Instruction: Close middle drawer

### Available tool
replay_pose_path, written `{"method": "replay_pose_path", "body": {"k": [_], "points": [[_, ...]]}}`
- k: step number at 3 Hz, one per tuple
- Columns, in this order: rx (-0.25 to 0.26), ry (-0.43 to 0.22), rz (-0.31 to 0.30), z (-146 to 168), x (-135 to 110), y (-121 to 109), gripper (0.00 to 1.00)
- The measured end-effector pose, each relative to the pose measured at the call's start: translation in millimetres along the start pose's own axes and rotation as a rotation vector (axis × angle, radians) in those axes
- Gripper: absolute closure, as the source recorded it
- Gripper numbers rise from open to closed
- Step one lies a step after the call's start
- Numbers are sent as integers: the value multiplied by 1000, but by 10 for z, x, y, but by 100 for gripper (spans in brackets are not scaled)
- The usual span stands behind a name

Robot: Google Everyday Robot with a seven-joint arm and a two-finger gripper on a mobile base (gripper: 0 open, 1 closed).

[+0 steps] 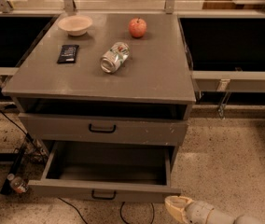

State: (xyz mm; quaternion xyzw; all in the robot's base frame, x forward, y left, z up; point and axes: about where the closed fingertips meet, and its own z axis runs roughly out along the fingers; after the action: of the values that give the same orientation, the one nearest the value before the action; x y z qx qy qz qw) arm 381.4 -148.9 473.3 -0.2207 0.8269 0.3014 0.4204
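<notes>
Low at the bottom edge of the frame, right of centre, the gripper (176, 205) shows as a cream-coloured rounded tip on a pale grey jointed wrist that enters from the lower right corner. Whether it is open or closed cannot be told from this angle. It sits just below and slightly right of the lower right corner of the middle drawer (62, 189), near the front panel; contact between the two cannot be made out.

That drawer is pulled well out of the grey cabinet (160, 78), its deep flat-floored box lying open to view in the lower centre of the frame. A small black bar handle (103, 195) sits in the middle of its low front panel.

Directly above it, the taller drawer front (142, 131) is pushed in, with a bigger black handle (102, 129) at its centre.

On the cabinet top, in the upper part of the frame, a can (114, 57) lies on its side near the middle. A dark flat packet (68, 53) is to its left, a pale bowl (75, 24) stands at the back left, and a red apple (137, 27) at the back centre.

At lower left, on the speckled floor (235, 162), a small bottle (17, 185) lies beside black cables (6, 120).
</notes>
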Motion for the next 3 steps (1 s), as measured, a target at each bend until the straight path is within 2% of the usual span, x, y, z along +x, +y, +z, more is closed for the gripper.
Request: {"method": "replay_pose_path", "body": {"k": [1, 3], "points": [[26, -25, 7, 96, 4, -39, 100], [42, -51, 36, 506, 82, -154, 100]]}}
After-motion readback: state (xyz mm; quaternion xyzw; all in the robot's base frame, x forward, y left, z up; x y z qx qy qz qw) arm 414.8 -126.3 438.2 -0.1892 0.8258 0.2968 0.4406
